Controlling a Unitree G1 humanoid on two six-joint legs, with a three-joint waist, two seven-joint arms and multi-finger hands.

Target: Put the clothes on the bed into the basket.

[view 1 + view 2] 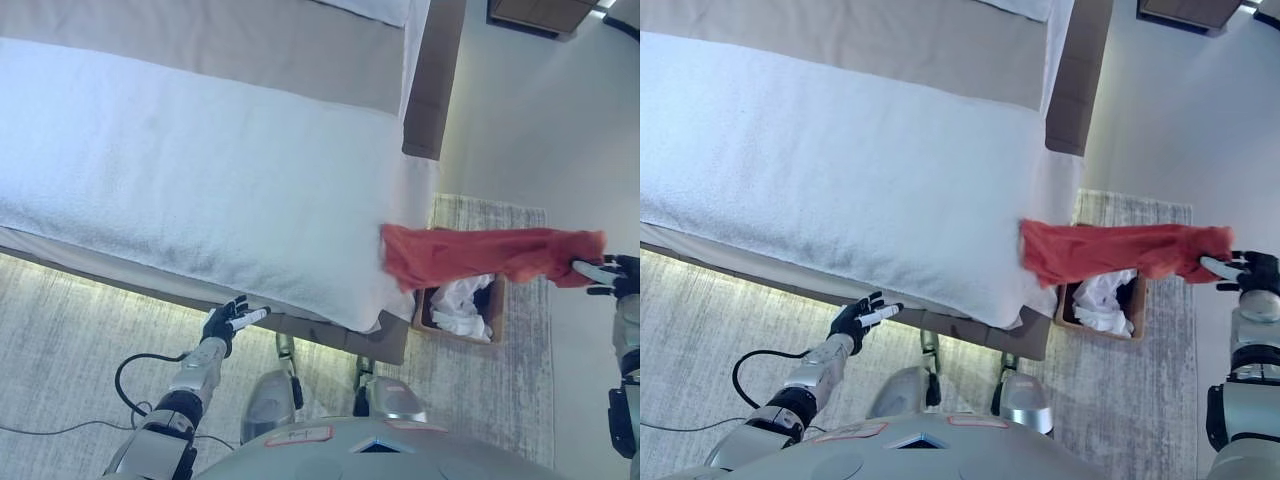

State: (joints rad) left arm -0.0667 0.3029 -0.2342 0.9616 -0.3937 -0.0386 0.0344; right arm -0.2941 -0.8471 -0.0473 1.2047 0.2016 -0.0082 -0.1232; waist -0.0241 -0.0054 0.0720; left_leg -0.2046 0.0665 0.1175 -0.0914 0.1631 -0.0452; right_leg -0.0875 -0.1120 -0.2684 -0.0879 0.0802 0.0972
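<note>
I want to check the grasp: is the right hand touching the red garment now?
Touching. In the left eye view the right hand pinches the end of the red garment, which stretches from it over the basket toward the bed.

The bed fills the upper left and centre of the frame; its white cover is bare. A red garment stretches from the bed's right corner to the right hand at the right edge, pinched there, and spans the frame above the basket. White clothes already occupy the basket. Open rug lies at lower left, around the left hand, fingers spread.
</note>
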